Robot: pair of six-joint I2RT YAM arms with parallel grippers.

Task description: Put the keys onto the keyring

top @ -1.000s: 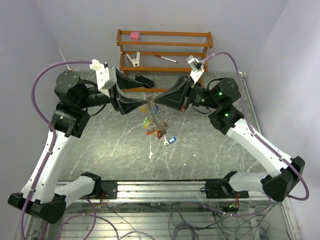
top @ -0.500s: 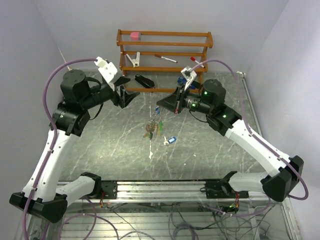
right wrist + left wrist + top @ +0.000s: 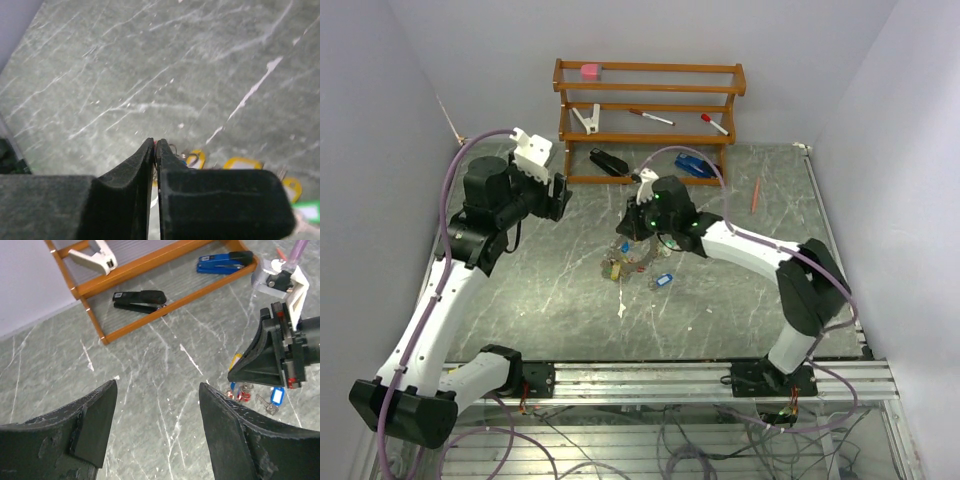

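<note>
**Inspector:** Where are the keys [image 3: 618,266]?
**Assistant:** They are hanging bunched from the right tool, yellow, green and red tags showing; one blue-tagged key [image 3: 663,281] is sitting just beside them.
**Inspector:** Tools?
**Assistant:** Right tool [image 3: 156,146] is holding the bunch, fingers pressed together. Left tool [image 3: 157,388] is standing wide open, well apart.
</note>
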